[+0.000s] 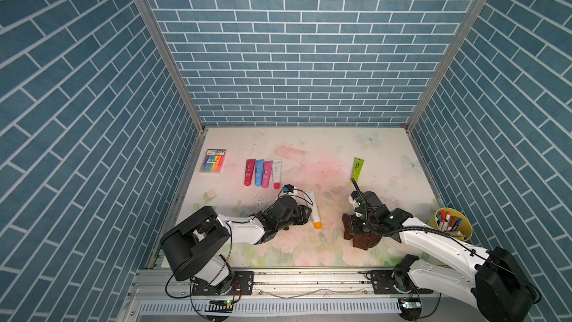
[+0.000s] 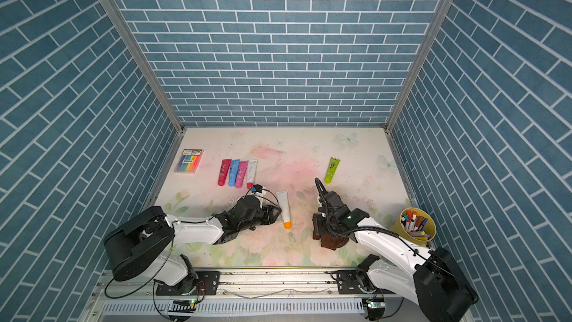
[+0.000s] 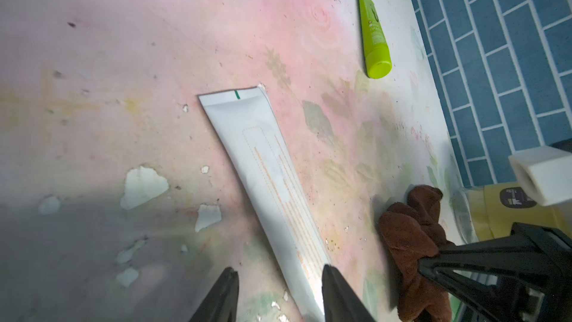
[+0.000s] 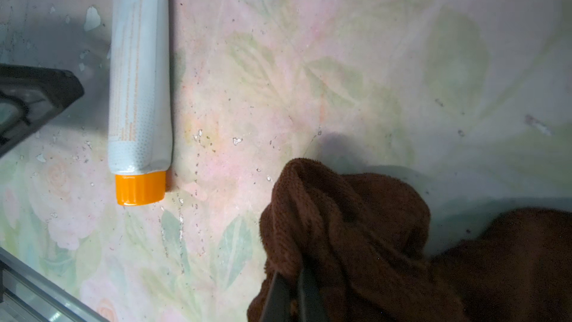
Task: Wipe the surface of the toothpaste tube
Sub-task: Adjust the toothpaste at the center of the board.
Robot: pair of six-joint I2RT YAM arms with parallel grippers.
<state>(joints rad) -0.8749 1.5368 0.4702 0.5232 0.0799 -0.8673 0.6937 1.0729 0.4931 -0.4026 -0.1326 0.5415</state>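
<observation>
While the cloth (image 4: 356,227) is clamped in the shut right pincer (image 4: 291,275), the toothpaste tube (image 4: 140,72) is not yet wiped beside the half-open, empty left pincer (image 3: 278,269).

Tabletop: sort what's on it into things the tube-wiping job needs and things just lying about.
Job: white toothpaste tube with orange cap; brown cloth, clamped in the right gripper; left gripper, open at the tube.
Lying about: row of four tubes; green tube; pack of coloured pens; yellow cup of markers.
</observation>
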